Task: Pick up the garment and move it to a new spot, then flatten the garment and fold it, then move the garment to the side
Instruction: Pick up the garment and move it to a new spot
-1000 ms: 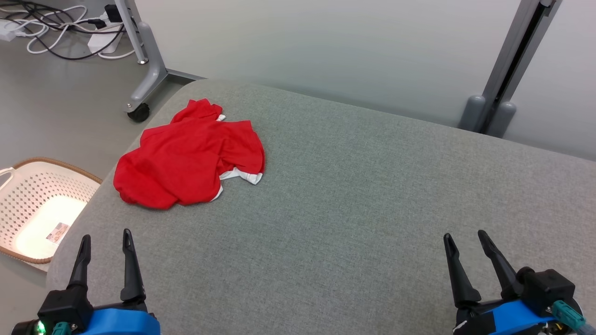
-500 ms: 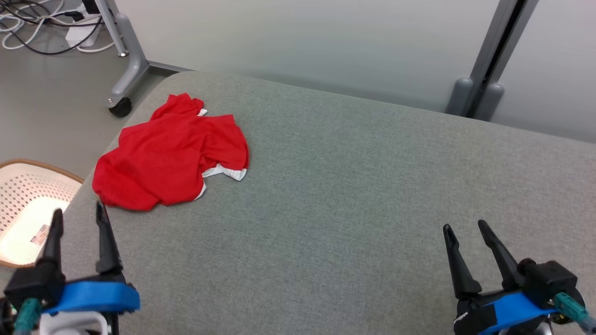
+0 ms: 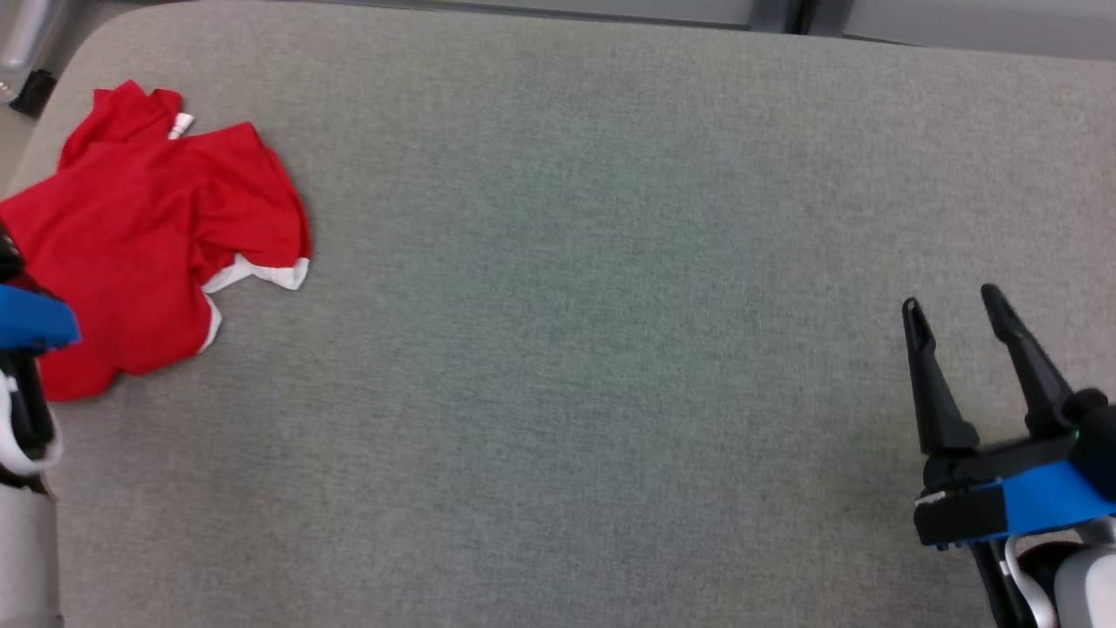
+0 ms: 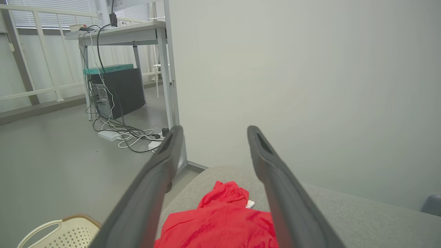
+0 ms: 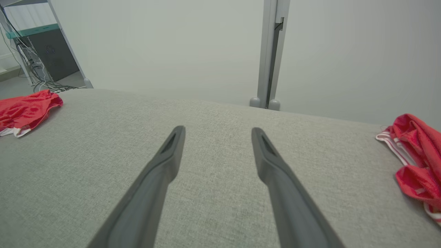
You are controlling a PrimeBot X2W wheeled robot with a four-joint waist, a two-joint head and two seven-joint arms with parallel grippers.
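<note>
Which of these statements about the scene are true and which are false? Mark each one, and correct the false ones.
1. The red garment lies crumpled on the grey surface. True.
2. The right tool is shut on the red garment. False: its jaws stand open over bare grey surface, far from the garment, holding nothing.
3. The left tool is open, with the red garment lying beyond its fingers. True.
4. The basket sits on the grey surface. False: it stands on the floor beside the surface.
</note>
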